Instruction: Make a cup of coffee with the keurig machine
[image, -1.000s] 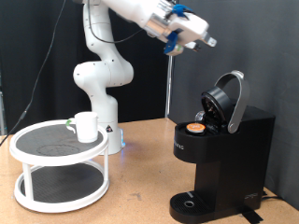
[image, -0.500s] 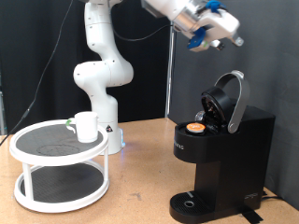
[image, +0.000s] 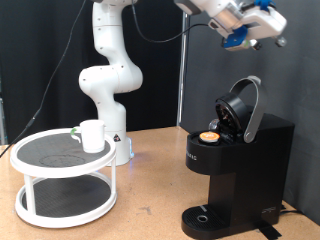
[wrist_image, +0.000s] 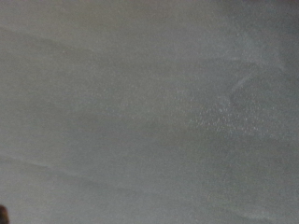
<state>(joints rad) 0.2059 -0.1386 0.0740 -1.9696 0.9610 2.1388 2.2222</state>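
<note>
The end effector (image: 262, 25) is seen high at the exterior view's top right, above the keurig machine (image: 232, 170) and well apart from it; its fingers are spread. The machine's lid is raised, and an orange-topped pod (image: 209, 136) is seated inside. The cup (image: 92, 135) is placed on a round two-tier white stand (image: 64, 180) at the left. Only a blank grey surface is shown in the wrist view.
</note>
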